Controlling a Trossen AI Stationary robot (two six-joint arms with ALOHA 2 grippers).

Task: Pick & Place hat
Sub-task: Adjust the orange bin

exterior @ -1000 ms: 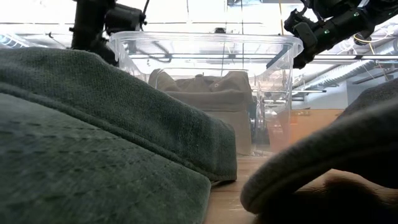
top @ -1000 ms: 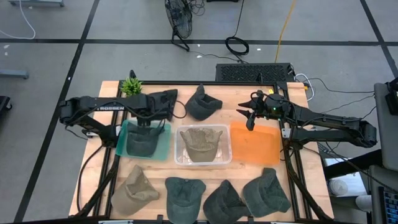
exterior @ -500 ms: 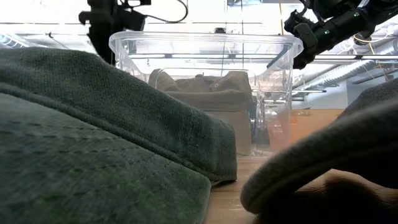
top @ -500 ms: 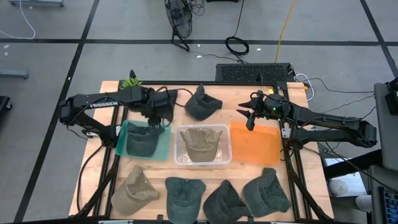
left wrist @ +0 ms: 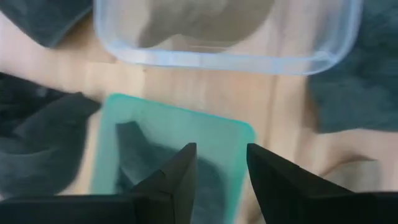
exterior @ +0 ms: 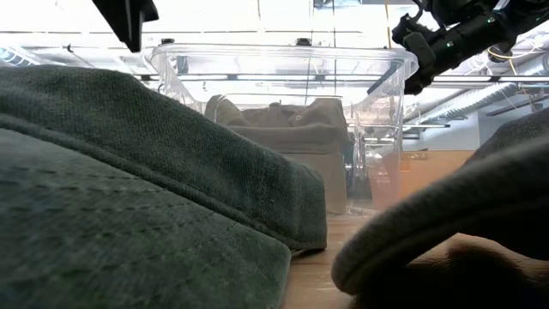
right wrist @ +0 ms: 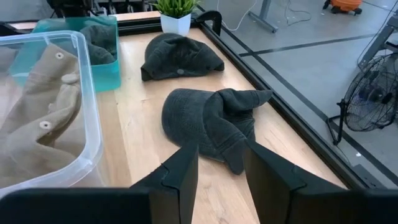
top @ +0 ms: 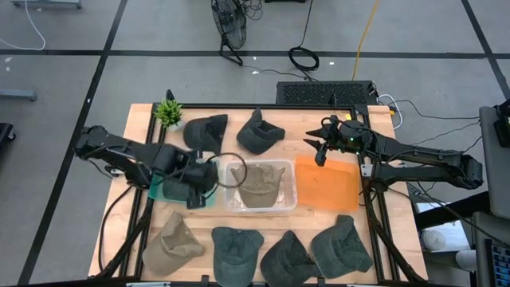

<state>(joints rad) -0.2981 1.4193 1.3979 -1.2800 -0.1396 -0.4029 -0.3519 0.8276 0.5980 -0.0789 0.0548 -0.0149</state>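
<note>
Your left end effector point(top: 199, 190) hovers over the near corner of the teal bin point(top: 159, 187), its fingers point(left wrist: 177, 174) parted and gripping nothing. Directly beneath it one dark hat in the teal bin point(left wrist: 134, 158) lies folded. Just beside it, on the side toward the other arm, stands the clear bin point(top: 235, 204) holding one tan hat point(top: 259, 183).

Your right end effector point(top: 320, 150) hangs above the far edge of the orange bin point(top: 328, 185), fingers point(right wrist: 180, 171) spread and free of any load. Ahead of it on the worktop point(top: 303, 127) lie two dark hats: a crumpled one point(right wrist: 211, 124) close by and a rounder one point(right wrist: 180, 57) farther along, next to one potted plant point(top: 168, 112).

Count three bins in a row across the worktop, each a different colour. Along the near edge, well clear of both end effectors, sit four more hats: one tan point(top: 174, 243) at the left arm's end and three dark ones point(top: 235, 249), point(top: 287, 257), point(top: 341, 247) beside it. That makes eight hats in all, two tan and six dark, with two already in bins.
</note>
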